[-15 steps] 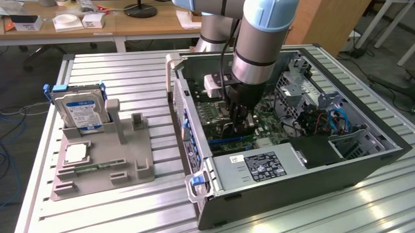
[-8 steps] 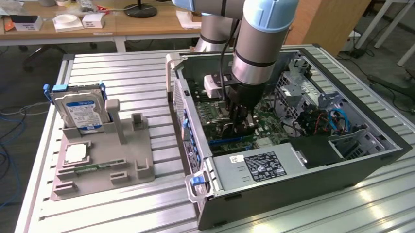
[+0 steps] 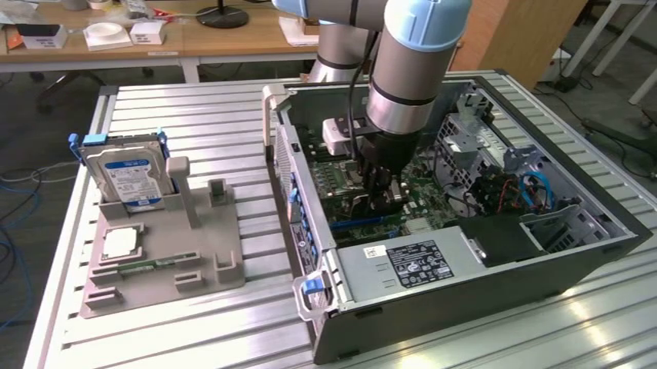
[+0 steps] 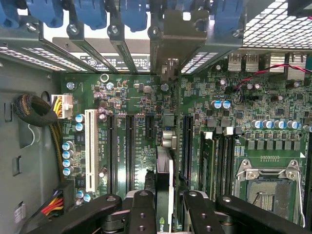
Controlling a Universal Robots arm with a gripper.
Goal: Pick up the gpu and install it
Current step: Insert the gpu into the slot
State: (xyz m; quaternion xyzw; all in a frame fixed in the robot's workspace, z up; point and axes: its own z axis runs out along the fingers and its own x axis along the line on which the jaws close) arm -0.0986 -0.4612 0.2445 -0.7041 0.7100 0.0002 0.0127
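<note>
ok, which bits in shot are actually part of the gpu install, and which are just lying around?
In the job: gpu, gripped edge-on; motherboard; computer case.
Lying about: hard drive, silvery square chip and memory stick, all on the grey holder.

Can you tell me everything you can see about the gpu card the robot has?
The gpu is a thin flat card seen edge-on, dark, with a silvery metal bracket at its far end. It stands upright on its edge inside the open computer case, over the green motherboard and in line with its long slots. The gripper holds it, a black finger pressed on either side.
</note>
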